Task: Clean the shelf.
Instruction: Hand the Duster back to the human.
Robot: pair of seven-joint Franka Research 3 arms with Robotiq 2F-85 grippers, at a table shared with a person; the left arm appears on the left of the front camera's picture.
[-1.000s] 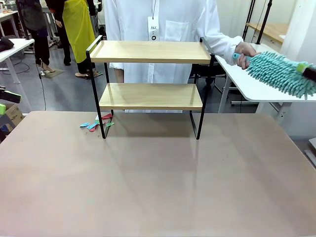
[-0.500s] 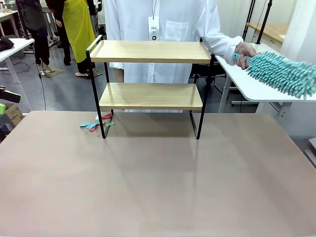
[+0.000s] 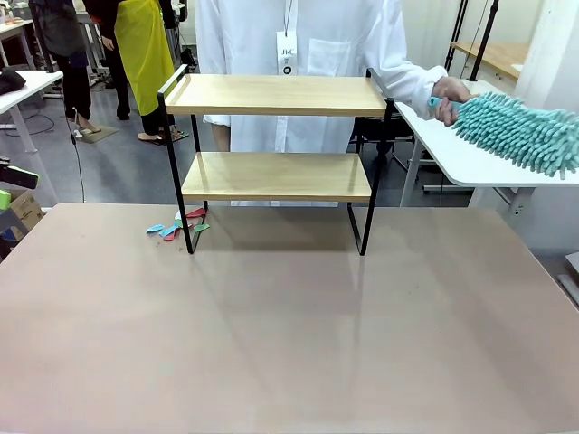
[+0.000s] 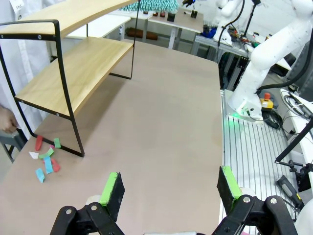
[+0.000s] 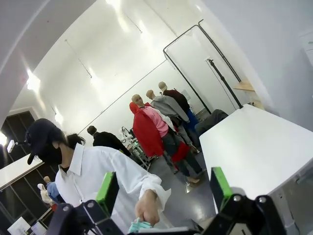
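The shelf [image 3: 276,136] stands at the table's far side, both wooden boards bare; the left wrist view has the shelf [image 4: 73,63] at upper left. A person in a white coat stands behind it. Their hand [image 3: 450,90] holds a fluffy teal duster [image 3: 520,136] by its handle over a white side table [image 3: 452,163]. My left gripper [image 4: 170,188] hangs open above the tan tabletop [image 4: 161,112], holding nothing. My right gripper [image 5: 164,191] is open too, pointing at the person, whose hand [image 5: 146,210] grips the teal handle beyond the fingers.
Small coloured paper scraps [image 3: 174,227] lie by the shelf's left front foot, and the scraps [image 4: 46,159] show from the left wrist. The tan tabletop [image 3: 289,325] spreads wide in front. The right arm's base [image 4: 249,93] stands beside the table.
A second ago my right gripper was at the duster's far tip; it has opened and drawn out of the front view. The person still holds the duster. The left arm is unmoved.
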